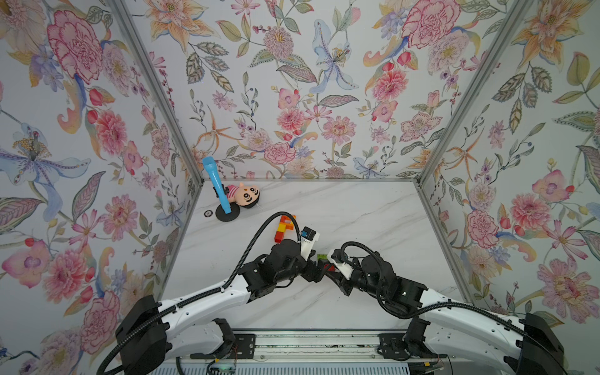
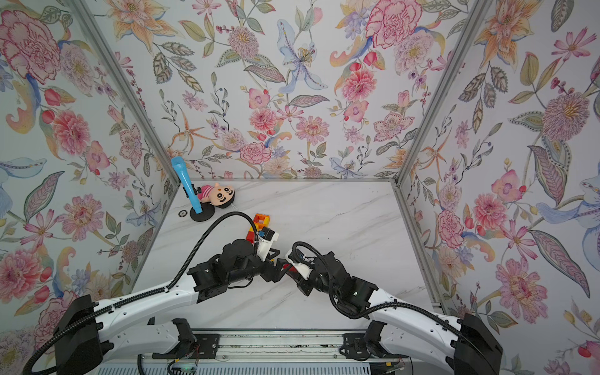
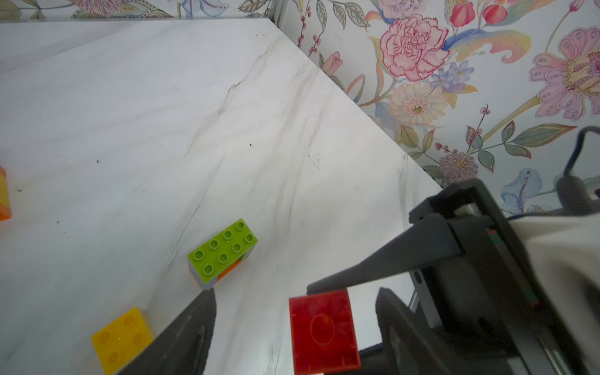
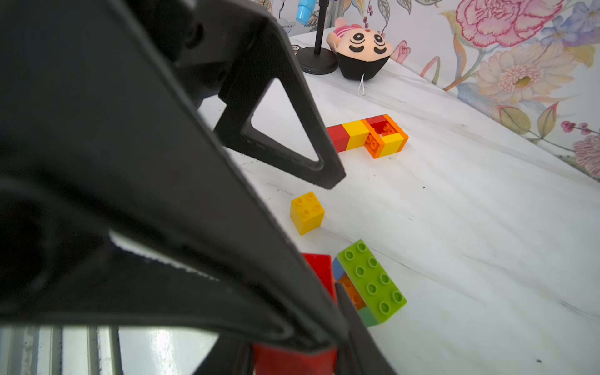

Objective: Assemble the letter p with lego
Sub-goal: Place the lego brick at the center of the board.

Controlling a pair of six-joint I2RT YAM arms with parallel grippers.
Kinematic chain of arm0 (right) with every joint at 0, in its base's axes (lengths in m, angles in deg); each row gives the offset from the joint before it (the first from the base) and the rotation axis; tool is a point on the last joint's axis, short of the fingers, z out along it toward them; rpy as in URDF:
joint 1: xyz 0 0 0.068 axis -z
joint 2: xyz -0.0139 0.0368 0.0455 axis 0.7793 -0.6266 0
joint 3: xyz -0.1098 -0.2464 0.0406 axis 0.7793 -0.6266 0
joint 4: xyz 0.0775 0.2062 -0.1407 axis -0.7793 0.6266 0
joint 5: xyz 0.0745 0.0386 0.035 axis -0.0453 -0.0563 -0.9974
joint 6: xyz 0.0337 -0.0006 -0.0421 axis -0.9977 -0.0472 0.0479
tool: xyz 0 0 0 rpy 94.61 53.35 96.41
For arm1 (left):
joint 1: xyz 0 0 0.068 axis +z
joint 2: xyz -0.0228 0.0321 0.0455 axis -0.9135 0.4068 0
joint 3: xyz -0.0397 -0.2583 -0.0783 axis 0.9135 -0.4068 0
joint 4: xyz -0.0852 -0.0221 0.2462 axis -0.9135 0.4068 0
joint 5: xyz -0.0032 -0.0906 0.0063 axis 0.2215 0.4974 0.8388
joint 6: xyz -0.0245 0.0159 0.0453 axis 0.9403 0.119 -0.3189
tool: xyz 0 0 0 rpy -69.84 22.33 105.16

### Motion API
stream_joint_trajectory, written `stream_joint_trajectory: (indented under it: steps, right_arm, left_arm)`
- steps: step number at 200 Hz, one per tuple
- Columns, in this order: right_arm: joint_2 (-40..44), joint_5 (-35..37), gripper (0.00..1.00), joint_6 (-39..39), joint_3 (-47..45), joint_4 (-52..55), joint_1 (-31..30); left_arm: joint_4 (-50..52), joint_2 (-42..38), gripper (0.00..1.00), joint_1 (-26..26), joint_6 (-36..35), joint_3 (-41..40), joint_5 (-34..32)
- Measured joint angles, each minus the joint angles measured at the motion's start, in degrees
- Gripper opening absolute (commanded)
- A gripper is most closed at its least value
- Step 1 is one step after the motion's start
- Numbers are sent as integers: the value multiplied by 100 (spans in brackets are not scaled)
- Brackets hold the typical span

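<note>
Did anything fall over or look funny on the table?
Yes. The plush doll is tipped over, lying down instead of sitting up, in the far corner beside the blue microphone on its black stand. Nothing looks spilled or broken.

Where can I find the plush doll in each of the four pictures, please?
In a top view: the doll lies in the table's far left corner, beside the microphone stand.
In a top view: the doll lies in the same corner, beside the same stand.
Left wrist: not in it.
Right wrist: the doll's head shows beside the stand's black base.
Shared landmark: the microphone stand.
</note>
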State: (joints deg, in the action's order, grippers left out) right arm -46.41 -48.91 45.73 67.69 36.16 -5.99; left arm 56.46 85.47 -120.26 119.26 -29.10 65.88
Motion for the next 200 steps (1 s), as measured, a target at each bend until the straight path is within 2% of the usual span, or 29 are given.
stream_joint_trajectory:
  steps: [43, 130, 173, 200]
  right_arm:
    - [-35, 341, 23, 424, -225, -214, -269]
    - [94, 723, 22, 752, -592, -715, -361]
    - [107, 787, 22, 874, -680, -938, -400]
    - [105, 813, 22, 946, -726, -1049, -452]
  left_arm:
    - [223, 223, 64, 17, 4, 15, 334]
    - [295, 361, 57, 103, 0, 96, 909]
    - [476, 372, 62, 118, -107, 243, 1062]
    - [546, 505, 59, 118, -146, 350, 1108]
